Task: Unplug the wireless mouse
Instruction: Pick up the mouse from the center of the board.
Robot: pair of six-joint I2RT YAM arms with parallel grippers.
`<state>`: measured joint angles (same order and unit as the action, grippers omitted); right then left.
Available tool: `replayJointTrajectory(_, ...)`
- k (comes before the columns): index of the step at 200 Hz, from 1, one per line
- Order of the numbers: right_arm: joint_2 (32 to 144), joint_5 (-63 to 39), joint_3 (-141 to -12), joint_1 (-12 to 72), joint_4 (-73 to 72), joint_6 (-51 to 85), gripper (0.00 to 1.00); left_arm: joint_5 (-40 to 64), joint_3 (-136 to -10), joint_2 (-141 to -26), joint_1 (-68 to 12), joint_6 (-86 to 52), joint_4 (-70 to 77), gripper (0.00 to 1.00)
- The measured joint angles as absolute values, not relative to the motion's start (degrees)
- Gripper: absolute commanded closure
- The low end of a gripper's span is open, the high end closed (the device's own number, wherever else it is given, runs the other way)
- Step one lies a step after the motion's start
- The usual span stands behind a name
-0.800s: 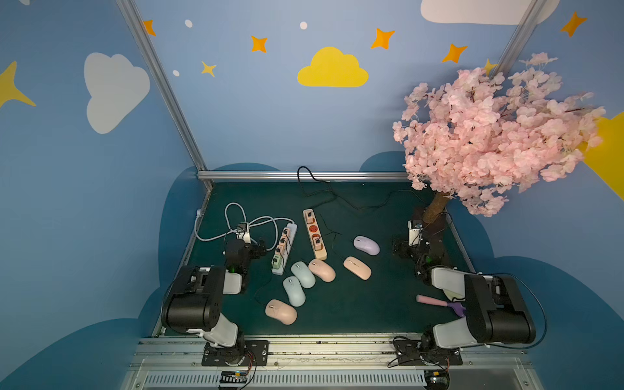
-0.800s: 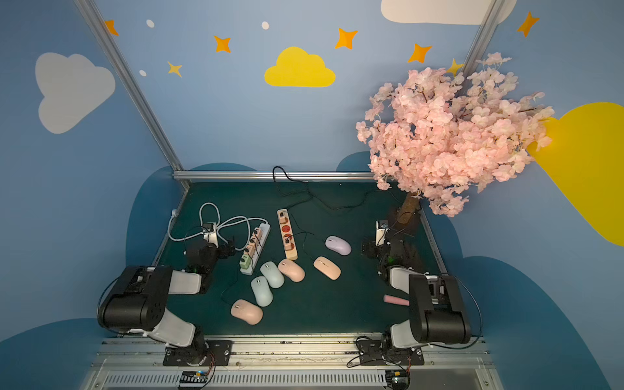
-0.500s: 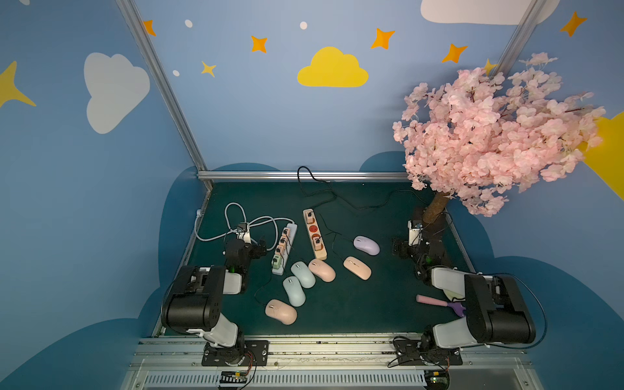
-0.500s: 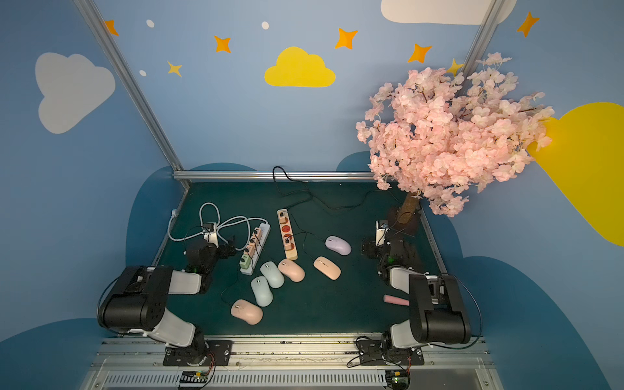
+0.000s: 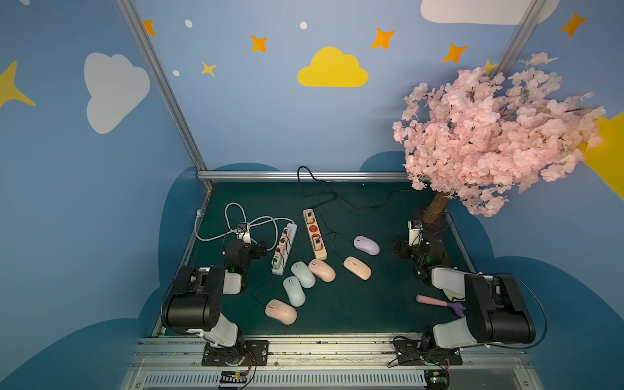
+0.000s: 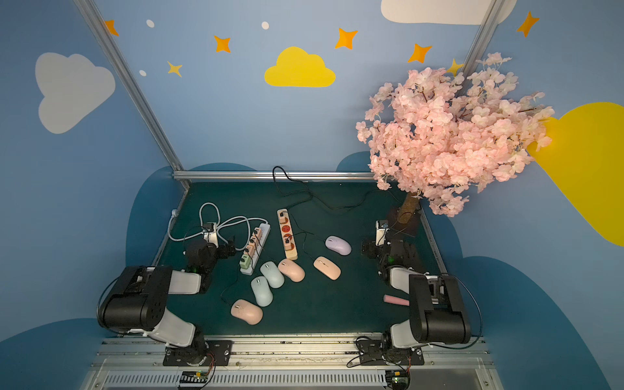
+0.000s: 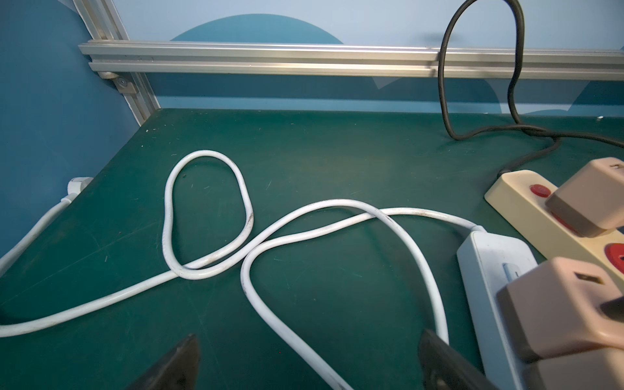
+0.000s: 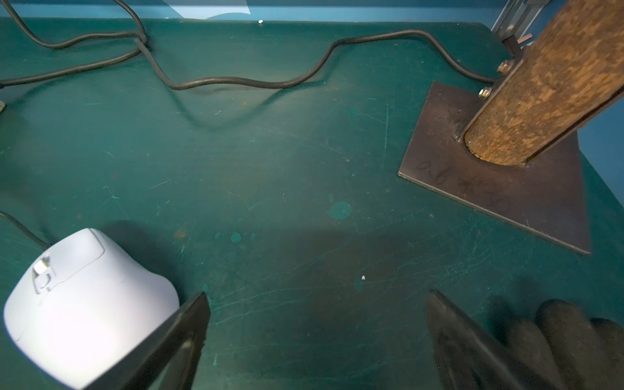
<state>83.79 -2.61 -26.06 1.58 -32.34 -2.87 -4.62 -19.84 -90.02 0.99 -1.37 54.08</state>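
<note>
Nothing's unplugged yet, far as I can tell. Nearest the robot, the pink mouse [image 5: 281, 311] sits untouched. The left gripper [image 7: 309, 341] is spread wide and empty over the white cable [image 7: 314, 233], next to the white power strip [image 7: 489, 263]. The right gripper [image 8: 317, 297] is wide open too, holding nothing. The purple mouse [image 8: 84, 304] is just beside one finger (my guess for the target), with its thin black lead [image 8: 23, 228] attached. So the whole job's left. No readable brands. The metal plate [image 8: 472, 189] at the back has faint scribble I can't make out.
</note>
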Motion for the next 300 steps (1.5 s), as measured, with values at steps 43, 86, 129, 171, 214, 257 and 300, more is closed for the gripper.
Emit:
replayJointTrajectory(43, 83.77, -3.03, -26.06, 1.54, -32.32, -2.85, 0.01, -4.91, -19.46, -89.91, 0.71, -1.30, 55.02, 0.00)
replayJointTrajectory(86, 80.60, -5.39, -28.32, 1.87, -26.72, -3.68, 0.01, -9.74, -16.99, -78.17, -3.01, -0.10, 50.81, 0.00)
replayJointTrajectory(129, 69.14, -2.94, -29.06, 4.27, -20.64, -2.31, 0.01, -15.46, -19.64, -61.47, -6.79, -1.32, 38.57, 0.00)
replayJointTrajectory(171, 62.08, 0.30, -32.62, 8.93, -12.40, 3.60, 0.01, -16.99, -24.58, -51.72, -7.05, -10.70, 23.86, 0.00)
replayJointTrajectory(214, 59.53, 1.37, -37.28, 14.68, -1.63, 12.86, 0.01, -19.68, -34.61, -47.62, -7.44, -24.43, 2.96, 0.00)
replayJointTrajectory(257, 58.74, 1.19, -39.81, 22.76, 6.85, 20.75, 0.02, -18.35, -39.92, -50.04, -17.74, -29.50, -9.76, 0.00)
replayJointTrajectory(300, 58.83, 1.34, -43.31, 33.08, 13.67, 24.71, 0.01, -17.82, -44.18, -57.23, -29.85, -30.96, -16.75, 0.00)
